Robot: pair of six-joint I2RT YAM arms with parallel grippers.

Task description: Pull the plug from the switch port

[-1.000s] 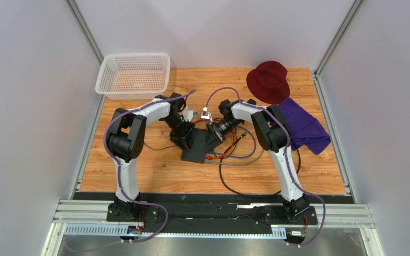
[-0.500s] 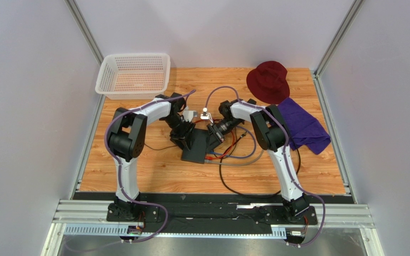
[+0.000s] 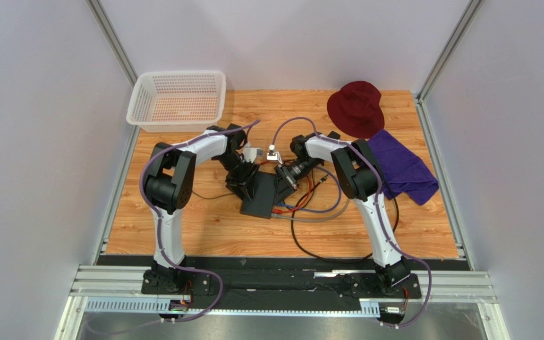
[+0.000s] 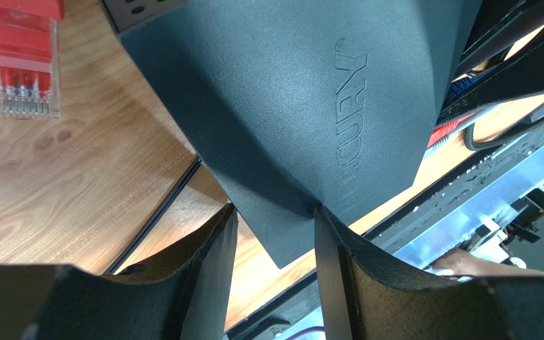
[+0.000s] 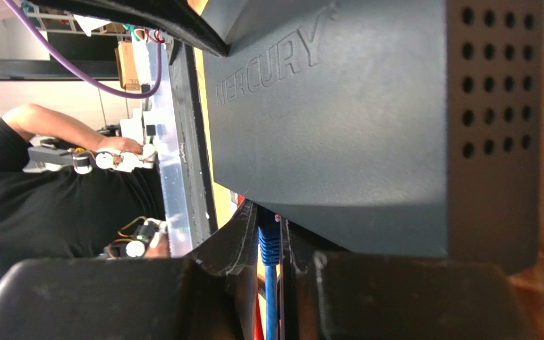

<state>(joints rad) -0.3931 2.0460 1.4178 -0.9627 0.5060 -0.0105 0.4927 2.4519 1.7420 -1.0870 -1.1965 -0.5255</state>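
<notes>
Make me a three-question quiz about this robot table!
1. Where is the white plastic mesh basket? A) near right corner B) far left corner of the wooden table C) on the hat
2. What colour is the cable plug pinched in the right claw? A) yellow B) white C) blue
3. The red clear-tipped cable plug is: A) lying loose on the table B) in a port C) in a claw
1 B: it sits far back, left. 2 C: blue shows in its grip. 3 A: it rests on wood beside the dark grey flat switch box.

The wooden table (image 3: pixel 204 227) carries a white basket (image 3: pixel 179 99), maroon hat (image 3: pixel 356 108), purple cloth (image 3: pixel 402 170), switch box (image 3: pixel 261 202) and cables (image 3: pixel 294 232).
</notes>
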